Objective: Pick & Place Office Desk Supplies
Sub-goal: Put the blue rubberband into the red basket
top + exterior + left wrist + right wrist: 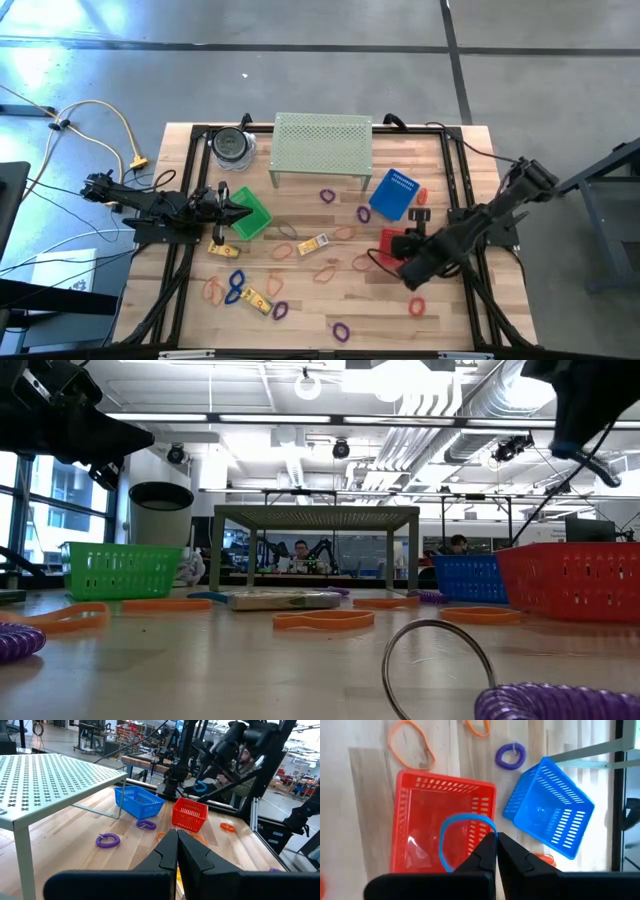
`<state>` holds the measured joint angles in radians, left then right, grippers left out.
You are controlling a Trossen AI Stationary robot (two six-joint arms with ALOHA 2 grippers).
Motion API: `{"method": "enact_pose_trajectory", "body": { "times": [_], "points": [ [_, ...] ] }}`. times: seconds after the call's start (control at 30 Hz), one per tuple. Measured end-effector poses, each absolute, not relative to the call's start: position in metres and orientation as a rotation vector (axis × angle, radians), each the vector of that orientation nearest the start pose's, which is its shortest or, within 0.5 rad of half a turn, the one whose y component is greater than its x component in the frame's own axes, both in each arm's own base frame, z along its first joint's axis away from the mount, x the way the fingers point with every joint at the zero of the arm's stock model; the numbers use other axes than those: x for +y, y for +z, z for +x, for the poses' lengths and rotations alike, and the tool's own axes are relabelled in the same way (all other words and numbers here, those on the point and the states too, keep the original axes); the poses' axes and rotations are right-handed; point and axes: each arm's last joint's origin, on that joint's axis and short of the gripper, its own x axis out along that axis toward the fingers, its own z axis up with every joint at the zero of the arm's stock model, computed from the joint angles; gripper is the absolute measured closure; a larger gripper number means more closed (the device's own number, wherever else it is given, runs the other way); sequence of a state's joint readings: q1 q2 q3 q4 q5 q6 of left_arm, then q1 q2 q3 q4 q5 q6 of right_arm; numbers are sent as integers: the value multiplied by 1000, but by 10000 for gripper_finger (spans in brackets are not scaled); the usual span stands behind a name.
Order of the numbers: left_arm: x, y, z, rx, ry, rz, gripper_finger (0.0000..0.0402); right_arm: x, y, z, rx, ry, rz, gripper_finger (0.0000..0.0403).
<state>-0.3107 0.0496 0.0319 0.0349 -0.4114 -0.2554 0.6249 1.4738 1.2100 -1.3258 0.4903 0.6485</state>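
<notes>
Here the right gripper hangs above the red basket, its fingers pinched on a blue band that loops out over the basket's open mouth; the blue basket sits just beyond and to one side of it, tipped at an angle, so my guess is the band is being carried over for a colour-matched drop and is not yet over the right bin. The left gripper waits over the green basket at the far side of the table, fingers pressed together on nothing I can see. Other bands lie loose on the wood: an orange band and a purple band past the red basket, more scattered mid-table with yellow pieces. No labels, brands or writing can be read anywhere.
</notes>
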Motion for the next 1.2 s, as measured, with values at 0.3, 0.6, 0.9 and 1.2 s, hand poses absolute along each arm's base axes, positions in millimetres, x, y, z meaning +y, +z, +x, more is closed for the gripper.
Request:
{"method": "enact_pose_trajectory", "body": {
  "times": [0.3, 0.6, 0.9, 1.2],
  "points": [
    [-19, 174, 96, -27, 98, -260, 401, 118, 280, 177, 1047, -212, -183, 400],
    [-19, 174, 96, -26, 98, -264, 401, 107, 240, 163, 1026, -192, -107, 400],
    [-19, 173, 96, -26, 98, -266, 401, 105, 228, 170, 1072, -168, -8, 400],
    [-21, 173, 96, -13, 27, -281, 401, 98, 228, 177, 1103, -156, 83, 399]
  ]
}}
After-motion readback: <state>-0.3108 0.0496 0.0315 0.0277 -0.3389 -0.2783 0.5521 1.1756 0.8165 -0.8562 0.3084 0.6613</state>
